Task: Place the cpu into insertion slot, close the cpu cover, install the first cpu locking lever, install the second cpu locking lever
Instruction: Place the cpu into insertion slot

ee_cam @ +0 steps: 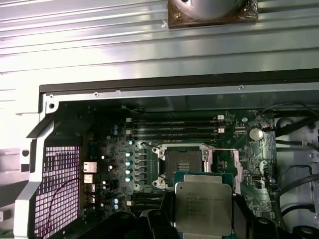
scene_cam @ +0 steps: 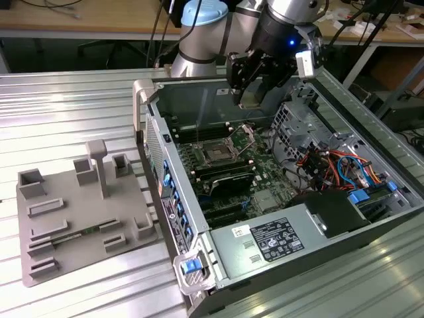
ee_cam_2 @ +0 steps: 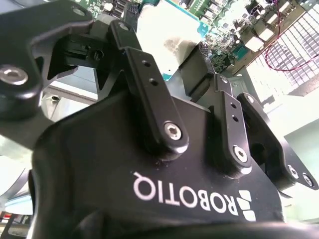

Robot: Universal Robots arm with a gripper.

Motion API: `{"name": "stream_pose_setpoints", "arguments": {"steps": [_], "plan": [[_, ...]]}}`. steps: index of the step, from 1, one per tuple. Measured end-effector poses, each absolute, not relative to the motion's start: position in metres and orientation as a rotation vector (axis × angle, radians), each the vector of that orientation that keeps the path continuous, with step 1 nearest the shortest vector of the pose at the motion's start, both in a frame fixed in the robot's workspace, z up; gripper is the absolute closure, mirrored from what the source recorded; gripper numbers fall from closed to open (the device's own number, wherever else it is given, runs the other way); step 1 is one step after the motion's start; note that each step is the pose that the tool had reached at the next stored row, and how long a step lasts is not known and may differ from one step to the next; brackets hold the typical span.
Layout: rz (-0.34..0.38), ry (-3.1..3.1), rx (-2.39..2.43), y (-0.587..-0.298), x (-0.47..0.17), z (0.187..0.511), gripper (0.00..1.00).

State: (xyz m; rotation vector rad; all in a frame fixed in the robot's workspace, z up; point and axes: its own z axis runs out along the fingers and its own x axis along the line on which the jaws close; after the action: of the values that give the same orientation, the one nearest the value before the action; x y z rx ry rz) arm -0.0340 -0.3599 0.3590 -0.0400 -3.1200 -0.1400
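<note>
Holding cpu [ee_cam: 203,206], gripper [scene_cam: 251,93] raised above insertion slot [ee_cam: 182,160]

ribbed metal table [scene_cam: 66,99] | on it: grey fixture plate [scene_cam: 73,207], open computer case [scene_cam: 167,193]

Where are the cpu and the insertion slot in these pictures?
cpu [ee_cam: 203,208]: first wrist view, middle of its silvery metal top.
insertion slot [ee_cam: 181,161]: first wrist view, middle of the dark square recess.

My matte black metal gripper [ee_cam_2: 162,47] bore white lettering. The flat square metal cpu [ee_cam: 203,209] was silvery-grey, edged green; the small square insertion slot [ee_cam: 182,162] was dark, silver-rimmed, on a green circuit board [ee_cam: 246,149] dotted pale blue.
</note>
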Motion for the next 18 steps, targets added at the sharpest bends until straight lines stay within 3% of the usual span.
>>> {"name": "stream_pose_setpoints", "arguments": {"steps": [18], "plan": [[-0.14,-3.12,-0.04,-0.36,-0.034,0.3529,0.45]]}}
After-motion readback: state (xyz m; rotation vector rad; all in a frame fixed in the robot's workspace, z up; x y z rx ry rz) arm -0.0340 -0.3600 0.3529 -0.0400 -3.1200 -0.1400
